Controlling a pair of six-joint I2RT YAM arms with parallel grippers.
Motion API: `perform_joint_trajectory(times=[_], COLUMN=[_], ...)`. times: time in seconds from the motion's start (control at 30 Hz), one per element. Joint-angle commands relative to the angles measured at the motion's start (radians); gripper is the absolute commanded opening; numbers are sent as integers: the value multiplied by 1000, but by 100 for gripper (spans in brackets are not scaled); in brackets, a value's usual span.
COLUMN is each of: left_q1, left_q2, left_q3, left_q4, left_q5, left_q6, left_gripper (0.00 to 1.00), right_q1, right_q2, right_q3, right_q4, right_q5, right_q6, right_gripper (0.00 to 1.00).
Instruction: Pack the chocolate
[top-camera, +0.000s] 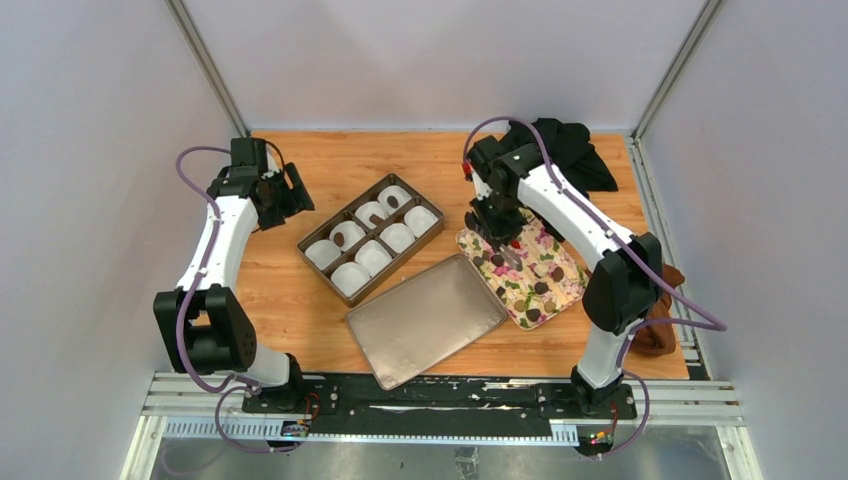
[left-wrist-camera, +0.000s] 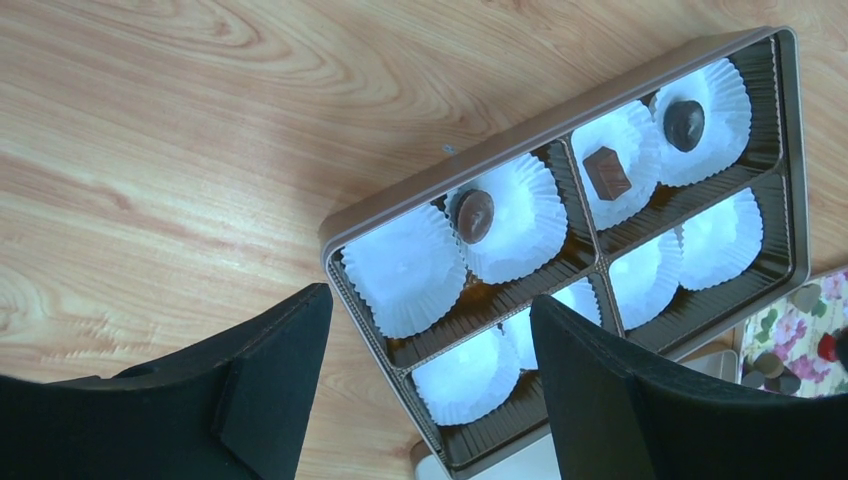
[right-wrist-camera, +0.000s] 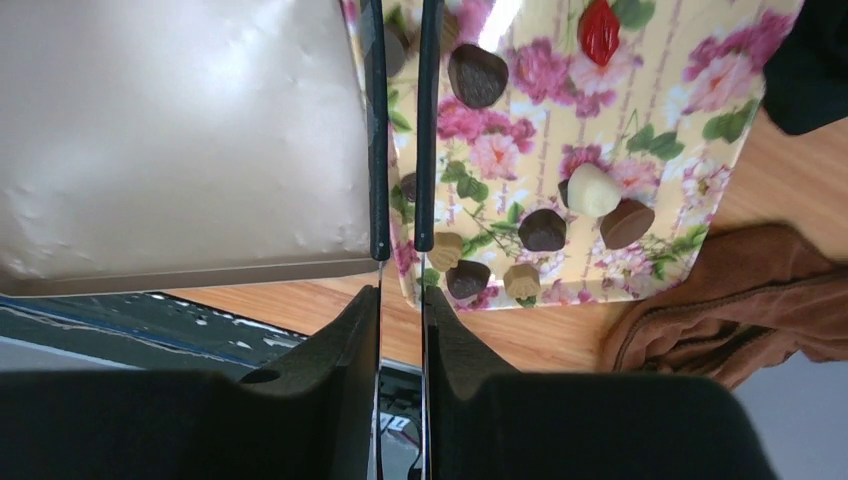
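Note:
Several chocolate pieces (right-wrist-camera: 543, 229) lie loose on the flower-print tray (top-camera: 560, 295), among them a dark one (right-wrist-camera: 477, 75) near the tongs' far end. Three more chocolates (left-wrist-camera: 474, 215) sit in white paper cups inside the brown compartment box (top-camera: 309, 242). My right gripper (right-wrist-camera: 402, 295) is shut on a pair of thin tongs (right-wrist-camera: 377, 150) that reach over the tray's left edge; their two blades stand close together. A small dark piece shows between the blades. Whether it is pinched cannot be told. My left gripper (left-wrist-camera: 430, 330) hangs open over bare table beside the box, holding nothing.
The box's flat lid (top-camera: 425, 320) lies between box and tray, close to the tray's left edge. A black cloth (top-camera: 570, 150) sits at the back right. A rust-brown cloth (right-wrist-camera: 720, 320) lies beside the tray's right end. A white piece (right-wrist-camera: 592, 190) and a red one (right-wrist-camera: 600, 30) are also on the tray.

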Motion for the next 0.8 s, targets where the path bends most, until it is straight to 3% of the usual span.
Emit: perform_joint_trajectory(times=[0.0,0.37,0.53,0.77], left_q1=[11,112,137,137], left_q2=[-6,-60,-136,-139], left_q3=[39,29,-53,-68], left_q4=[-9,-36,-6,-7], left_q5=[-32,-61,-48,-24], left_q6=[18,-72,-163,-176], left_gripper=[78,79,79,79], right_q1=[61,354,390,421], right_q2=[-2,360,417,521], right_q3=[173,766,754,762], right_q4=[-87,-1,169,231], right_q5=[-21,-90,-152,-200], right_q6=[-17,-30,-44,-56], right_gripper=[0,0,1,1])
